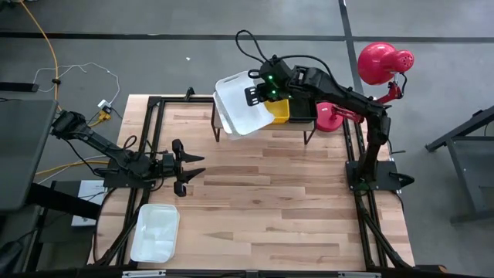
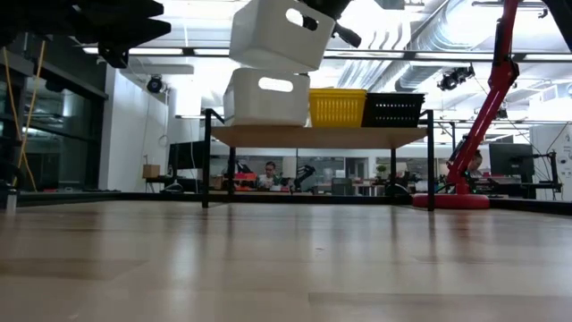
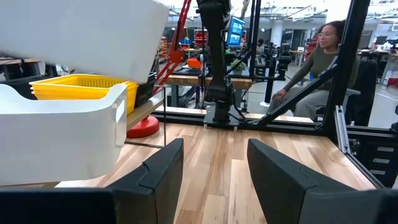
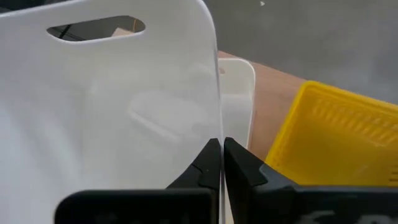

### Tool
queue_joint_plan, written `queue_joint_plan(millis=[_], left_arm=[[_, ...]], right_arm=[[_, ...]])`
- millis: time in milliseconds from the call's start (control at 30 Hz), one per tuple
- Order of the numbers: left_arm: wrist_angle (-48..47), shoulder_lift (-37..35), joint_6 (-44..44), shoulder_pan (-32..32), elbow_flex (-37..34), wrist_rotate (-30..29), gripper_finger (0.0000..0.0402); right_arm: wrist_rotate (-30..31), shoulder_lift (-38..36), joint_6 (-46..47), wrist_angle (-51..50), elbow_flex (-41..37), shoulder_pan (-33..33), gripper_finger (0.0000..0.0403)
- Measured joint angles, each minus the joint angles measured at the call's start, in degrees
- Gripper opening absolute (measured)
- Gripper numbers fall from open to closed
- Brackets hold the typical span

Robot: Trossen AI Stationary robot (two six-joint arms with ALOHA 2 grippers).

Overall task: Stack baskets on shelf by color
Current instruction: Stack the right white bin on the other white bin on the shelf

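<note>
A white basket (image 1: 245,108) is held tilted in the air above the left end of the shelf (image 2: 322,136), its wall pinched between the closed fingers of the right gripper (image 4: 221,163).

Directly beneath it, a second white basket (image 2: 265,98) is seen standing on the shelf, with a yellow basket (image 2: 338,107) just beside it and a black basket (image 2: 393,109) next along at the far end. A third white basket (image 1: 155,232) is left lying on the wooden table (image 1: 293,208) near its front left corner, well apart from the shelf. The left gripper (image 1: 188,167) is held low over the table's left side, its fingers partly open with nothing between them. A red lamp (image 1: 382,63) is seen behind the shelf's right end.
</note>
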Motion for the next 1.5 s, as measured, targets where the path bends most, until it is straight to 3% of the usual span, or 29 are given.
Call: queue_joint_plan(millis=[733, 1100, 1500], left_arm=[[0.0, 0.0, 0.0, 0.0, 0.0, 0.0, 0.0166], [0.0, 0.0, 0.0, 0.0, 0.0, 0.0, 0.0166], [0.0, 0.0, 0.0, 0.0, 0.0, 0.0, 0.0166]], right_arm=[[-7.2, 3.7, 0.6, 0.0, 0.0, -1.7, 0.0], [-3.7, 4.1, 0.4, 3.4, 0.0, -2.4, 0.0], [-4.2, 4.1, -0.6, 3.1, 0.0, -3.5, 0.0]])
